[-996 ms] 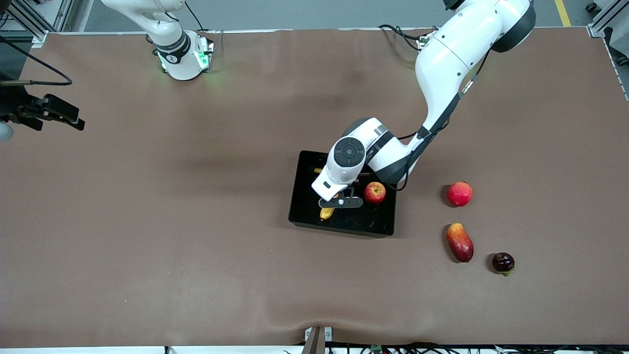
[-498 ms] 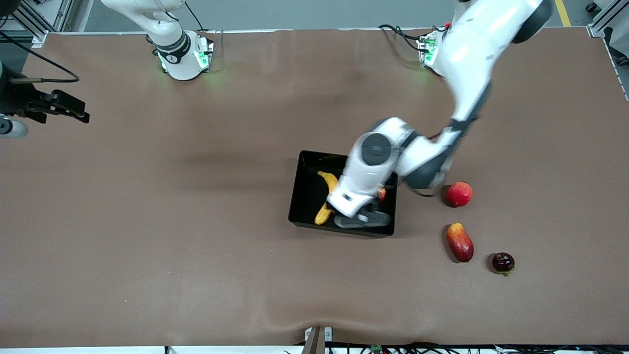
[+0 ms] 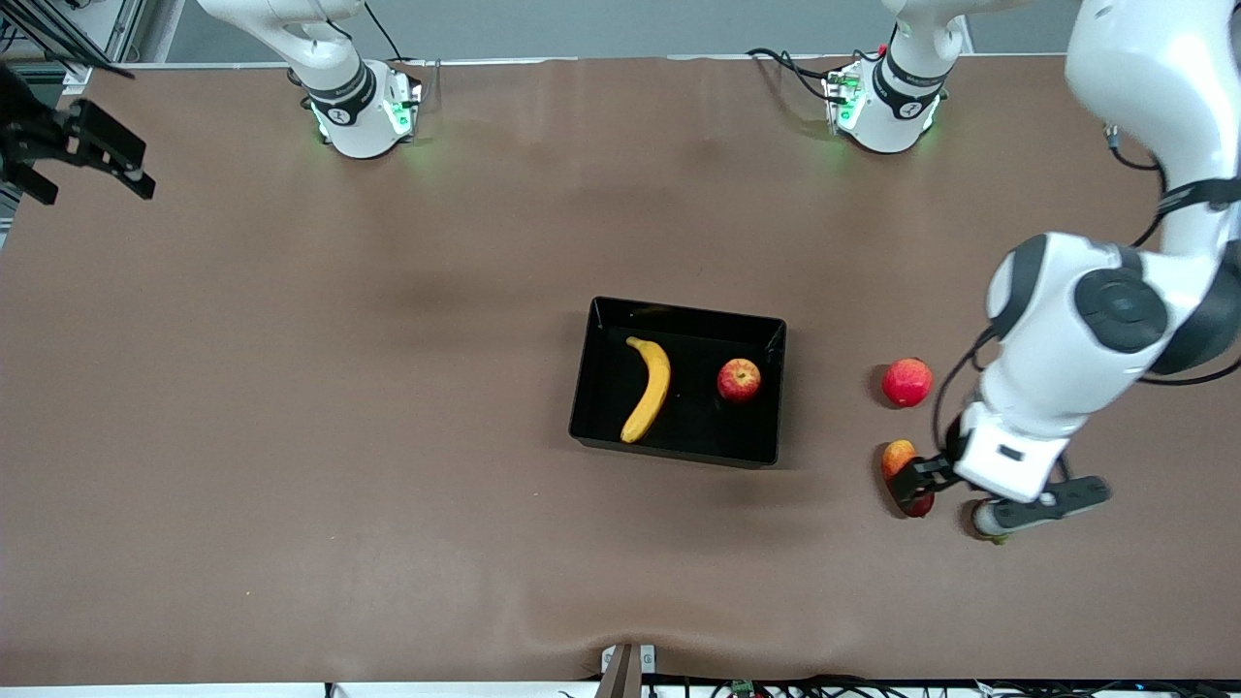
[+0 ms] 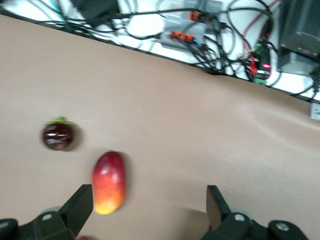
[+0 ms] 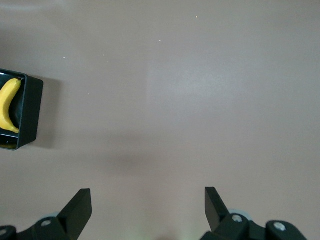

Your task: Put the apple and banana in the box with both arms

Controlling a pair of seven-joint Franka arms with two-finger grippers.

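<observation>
Yellow banana [image 3: 648,389] and red apple [image 3: 739,380] both lie in the black box [image 3: 679,310], so the placing looks done; only retreat remains. Left gripper [image 4: 150,220] hangs wide and empty, a mango-shaped fruit [image 4: 108,183] just beside one finger. Right gripper [image 5: 147,215] waits over bare table, spread wide, holding nothing.

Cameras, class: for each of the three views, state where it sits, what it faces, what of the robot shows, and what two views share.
Front view: high across the table, facing both bases; shows both arms, the box holding the banana and apple.
Left wrist view: on the left arm, looking down past the open left gripper at the mango-shaped fruit.
Right wrist view: on the right arm, past the open right gripper over bare table.
Shared: the banana shows in front and right wrist views.
</observation>
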